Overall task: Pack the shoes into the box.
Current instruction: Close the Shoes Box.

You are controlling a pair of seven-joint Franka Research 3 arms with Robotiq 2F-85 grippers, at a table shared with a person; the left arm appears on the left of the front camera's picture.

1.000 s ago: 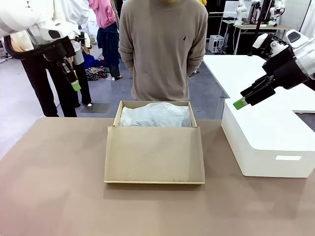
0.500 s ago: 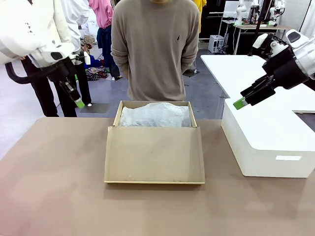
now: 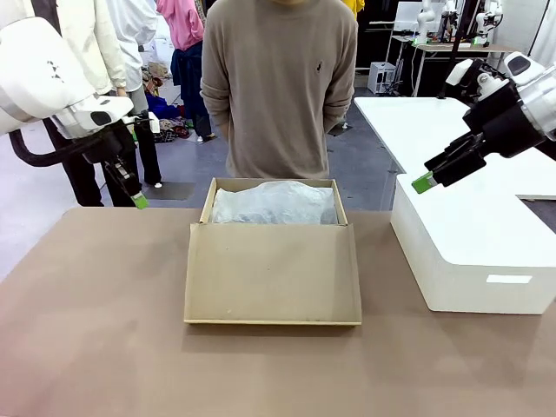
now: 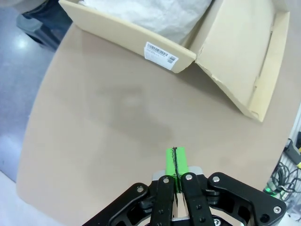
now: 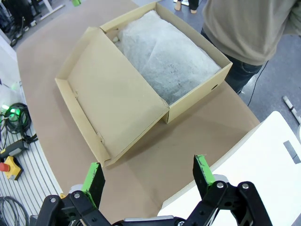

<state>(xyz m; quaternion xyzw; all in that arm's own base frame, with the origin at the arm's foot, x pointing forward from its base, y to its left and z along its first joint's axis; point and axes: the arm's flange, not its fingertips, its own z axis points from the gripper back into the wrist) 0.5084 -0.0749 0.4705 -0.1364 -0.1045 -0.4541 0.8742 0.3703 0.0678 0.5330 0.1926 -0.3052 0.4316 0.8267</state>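
Observation:
The brown cardboard box [image 3: 272, 261] lies open in the middle of the table, its flap lid folded toward me and white tissue paper [image 3: 274, 203] covering the inside. The box [image 4: 188, 37] also appears in the left wrist view, and the box [image 5: 141, 89] in the right wrist view. The shoes are hidden or out of view. My left gripper [image 3: 139, 201] hangs shut and empty above the table's far left edge, green pads pressed together [image 4: 176, 160]. My right gripper [image 3: 423, 182] stands open and empty over the white box, pads wide apart [image 5: 148, 172].
A large white rounded box [image 3: 473, 252] sits on the right of the table. A person in a beige sweater [image 3: 280, 78] stands behind the cardboard box, hands behind the back. Other people stand at the far left. Bare tabletop [image 3: 87, 330] surrounds the box.
My left arm has swung down and slightly right, bringing its shut gripper lower toward the table's far left edge. The right arm and the box have not moved.

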